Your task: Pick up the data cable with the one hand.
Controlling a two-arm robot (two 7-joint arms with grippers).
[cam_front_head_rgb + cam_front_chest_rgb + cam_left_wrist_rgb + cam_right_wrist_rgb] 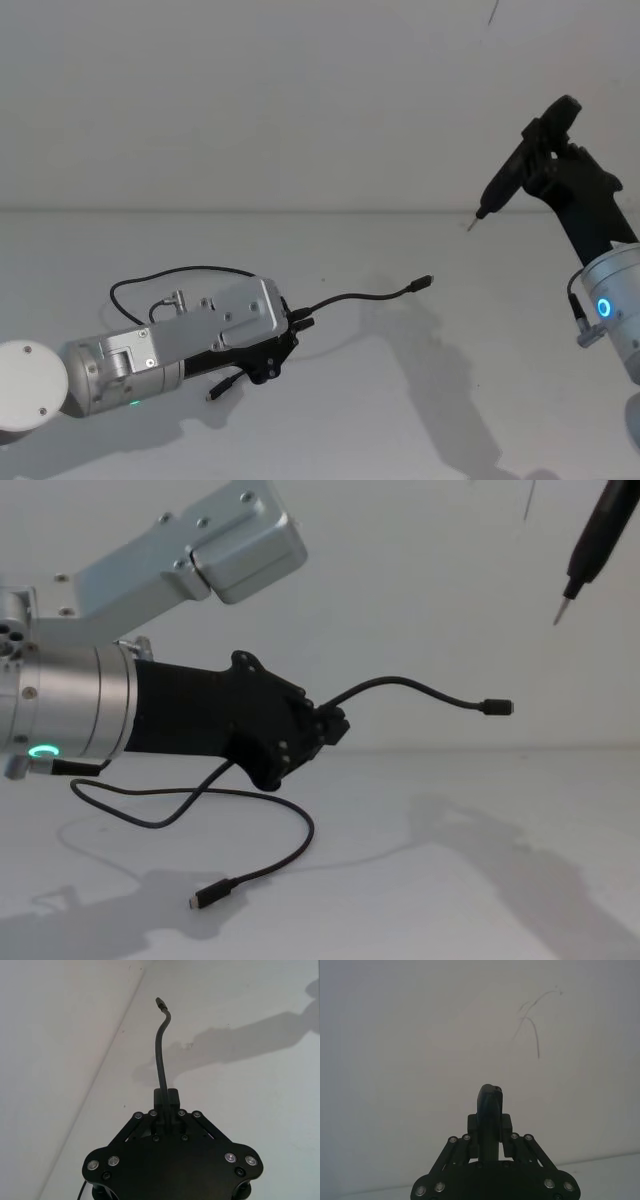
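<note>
The lift should go straight up and slowly, so that the drooping tail leaves the bench (480, 880) without snagging. The left pincer (335, 725) is clamped on the cable (160, 1060) near one end, above the bench. The right pincer (490, 1120), raised well aside, grips a tool (515, 175).
</note>
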